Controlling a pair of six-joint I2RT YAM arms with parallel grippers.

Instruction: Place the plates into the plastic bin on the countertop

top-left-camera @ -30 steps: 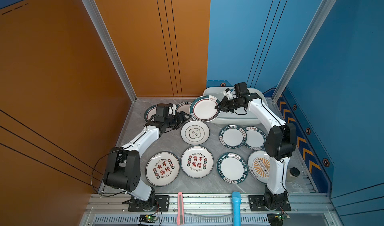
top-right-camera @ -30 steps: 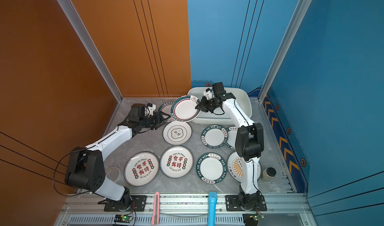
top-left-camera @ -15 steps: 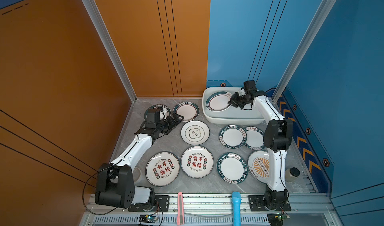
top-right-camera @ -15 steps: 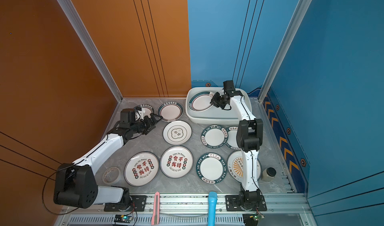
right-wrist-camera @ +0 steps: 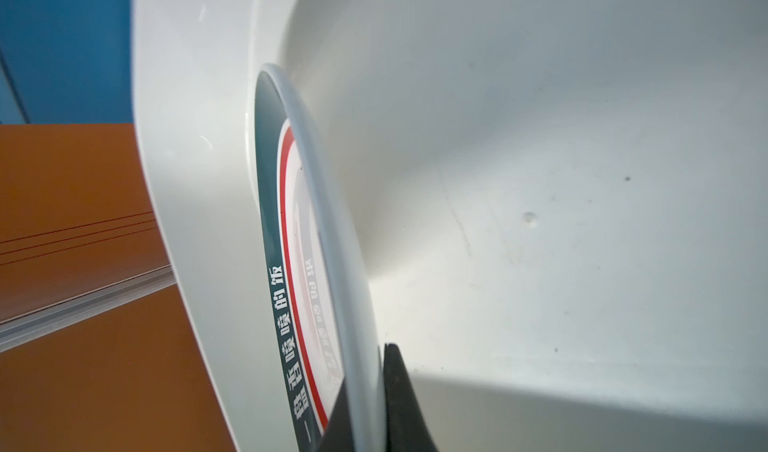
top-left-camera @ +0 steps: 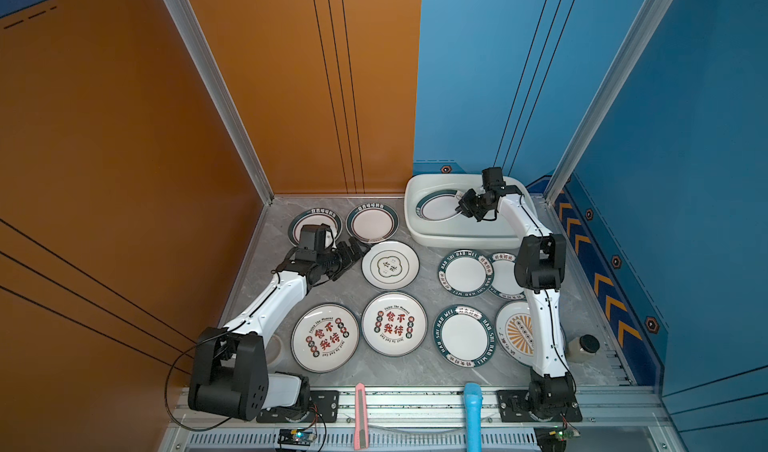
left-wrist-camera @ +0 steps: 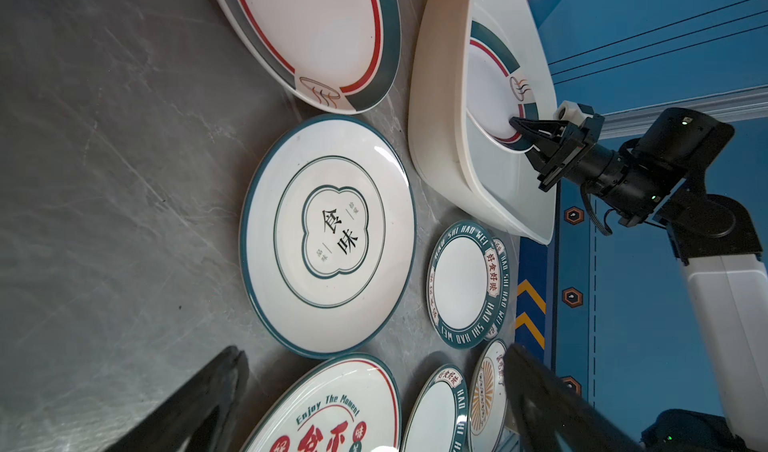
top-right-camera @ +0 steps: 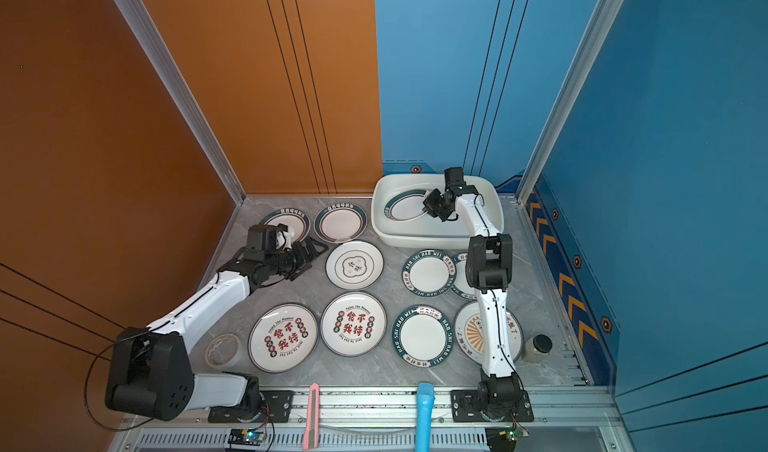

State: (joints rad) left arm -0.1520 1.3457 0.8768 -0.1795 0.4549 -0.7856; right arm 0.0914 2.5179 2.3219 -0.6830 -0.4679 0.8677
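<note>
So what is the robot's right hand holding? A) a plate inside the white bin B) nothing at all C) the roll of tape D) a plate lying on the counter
A: the right hand pinches the rim of a plate inside the white bin.

Walls: orange panel (top-left-camera: 104,138) at left and rear left; blue panel (top-left-camera: 469,75) at rear right and right; the colours meet at a straight vertical seam; thin dark lines (top-left-camera: 332,96) run down both. Aluminium posts (top-left-camera: 216,92) stand at the rear corners; dark skirting (top-left-camera: 623,300) with yellow chevrons (top-left-camera: 603,282) and hexagon badges (top-left-camera: 616,261) lines the foot of the right wall; ribbed rail (top-left-camera: 415,404) spans the front. Light even and soft.
</note>
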